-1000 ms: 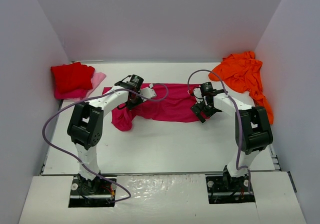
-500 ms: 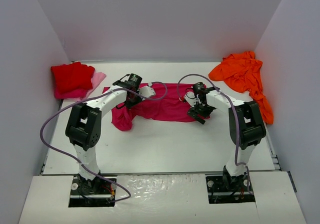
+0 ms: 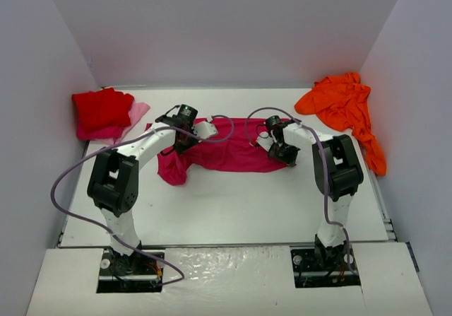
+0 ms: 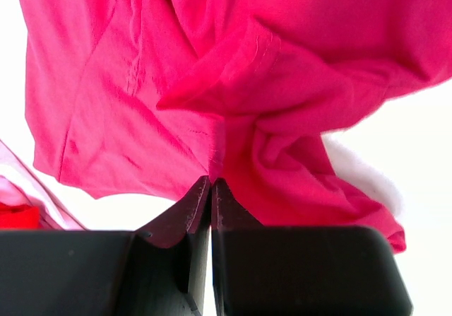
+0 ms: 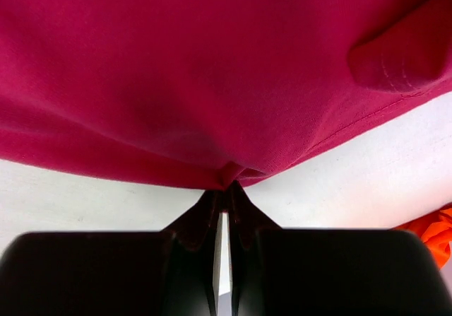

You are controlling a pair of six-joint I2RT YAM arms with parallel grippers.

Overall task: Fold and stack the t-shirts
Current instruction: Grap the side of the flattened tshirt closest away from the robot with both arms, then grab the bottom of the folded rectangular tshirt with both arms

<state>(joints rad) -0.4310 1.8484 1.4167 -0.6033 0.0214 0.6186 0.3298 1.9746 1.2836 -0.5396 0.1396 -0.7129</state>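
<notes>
1. The magenta t-shirt [image 3: 229, 150] lay across the middle of the tabletop [image 3: 226, 203], toward the far edge. It was spread sideways but rumpled, and its left end was bunched and reached closer to the near edge than the rest.
2. The left gripper [image 4: 212, 183] had its jaws pressed together on a ridge of magenta cloth in the shirt's left part. Creases fanned out from the pinch.
3. The right gripper [image 5: 227, 187] was also clamped, jaws almost touching, on the near hem at the shirt's right end.
4. The red t-shirt [image 3: 101, 107] sat in the far left corner as a compact bundle on top of a paler pink cloth [image 3: 139, 111]. This looked like the start of the stack, though the top view did not show how neatly either piece was folded.
5. The orange t-shirt [image 3: 346, 107] lay crumpled at the far right corner, trailing down the right edge. It was well apart from the left arm but close beside the right one, and plainly unfolded.
6. By my judgement the task was partly done.
   - The far left pile seemed finished.
   - The magenta shirt was gripped at two points, but no fold had been made yet, and it had yet to be carried to the pile.
   - The orange shirt had not been started.
</notes>
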